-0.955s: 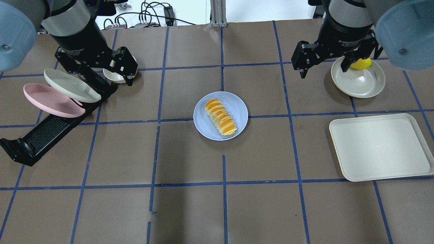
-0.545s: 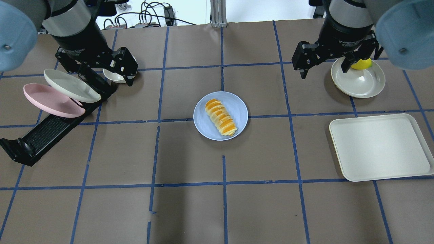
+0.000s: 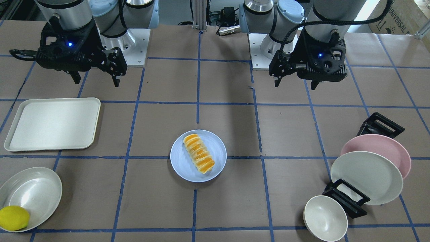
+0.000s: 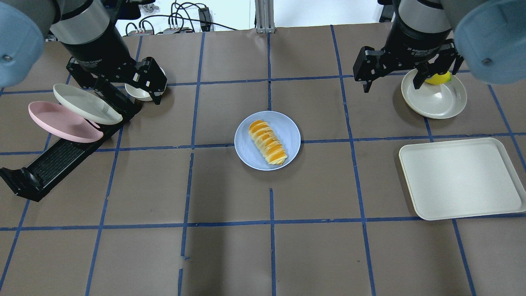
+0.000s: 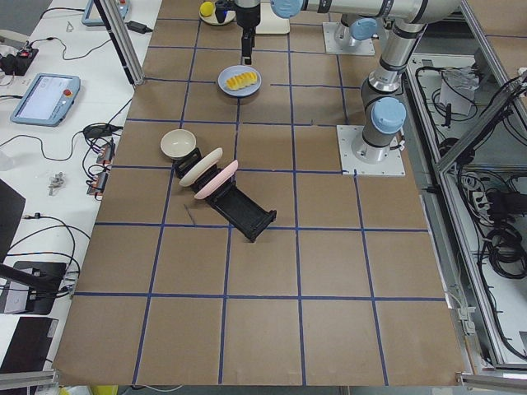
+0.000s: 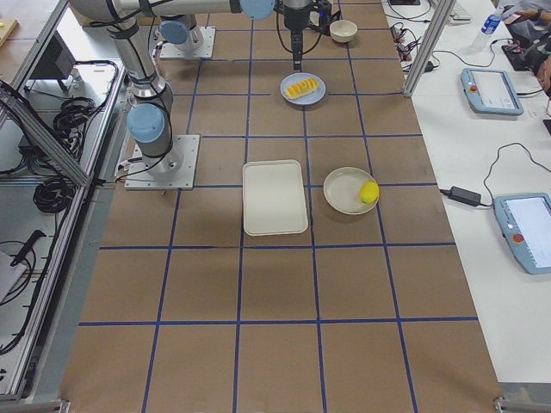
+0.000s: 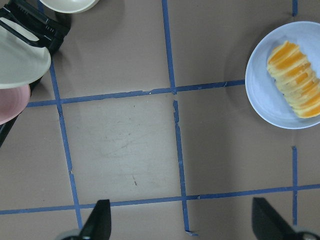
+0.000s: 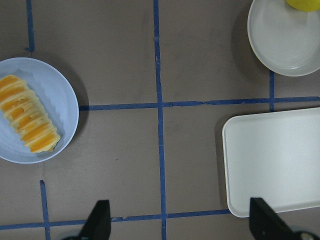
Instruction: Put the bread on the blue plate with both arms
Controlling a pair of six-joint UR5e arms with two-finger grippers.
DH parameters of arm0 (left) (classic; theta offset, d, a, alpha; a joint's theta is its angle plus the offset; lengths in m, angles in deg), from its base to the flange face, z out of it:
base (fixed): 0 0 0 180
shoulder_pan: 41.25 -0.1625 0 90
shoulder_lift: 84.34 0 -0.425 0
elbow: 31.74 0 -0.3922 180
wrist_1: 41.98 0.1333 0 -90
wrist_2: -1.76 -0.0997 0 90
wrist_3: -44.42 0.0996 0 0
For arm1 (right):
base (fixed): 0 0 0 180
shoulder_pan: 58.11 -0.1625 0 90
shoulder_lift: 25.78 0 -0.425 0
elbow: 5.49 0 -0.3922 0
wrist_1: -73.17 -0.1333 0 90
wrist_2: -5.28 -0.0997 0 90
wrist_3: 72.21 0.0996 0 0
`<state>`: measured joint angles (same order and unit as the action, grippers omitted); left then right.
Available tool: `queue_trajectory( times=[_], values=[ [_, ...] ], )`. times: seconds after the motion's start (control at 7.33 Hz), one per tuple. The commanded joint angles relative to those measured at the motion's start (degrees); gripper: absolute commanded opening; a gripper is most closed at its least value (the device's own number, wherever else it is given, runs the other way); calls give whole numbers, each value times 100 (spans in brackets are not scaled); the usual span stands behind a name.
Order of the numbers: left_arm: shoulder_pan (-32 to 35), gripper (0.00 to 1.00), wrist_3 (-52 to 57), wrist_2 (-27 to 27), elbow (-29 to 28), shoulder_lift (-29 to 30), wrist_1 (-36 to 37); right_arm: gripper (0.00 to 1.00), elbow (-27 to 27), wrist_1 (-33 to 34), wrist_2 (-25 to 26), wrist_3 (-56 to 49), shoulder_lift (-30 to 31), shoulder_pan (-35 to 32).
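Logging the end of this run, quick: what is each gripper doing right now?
Left gripper: open, holding nothing.
Right gripper: open, holding nothing.

Six cameras cover the blue plate (image 4: 292,135) in the middle of the table (image 4: 230,255). The overhead looks forward and down from one long side, with the plate central. The front view faces it from the opposite side, steeply down. Two end cameras look along the table from far off, the plate small and distant. Both wrist cameras point straight down from closer in, the plate clipped at the right edge of the left wrist's frame and the left edge of the right's.
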<state>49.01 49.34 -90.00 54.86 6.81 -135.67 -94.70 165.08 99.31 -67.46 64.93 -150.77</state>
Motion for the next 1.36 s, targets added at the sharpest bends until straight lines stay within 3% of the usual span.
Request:
queue_trajectory(
  times=[0.0,1.23],
  values=[
    [0,100,0,0,6,0,0,97,-9,38,11,166,8,-6],
    [0,100,-9,53,-3,35,114,97,-9,29,28,175,8,-6]
  ],
)
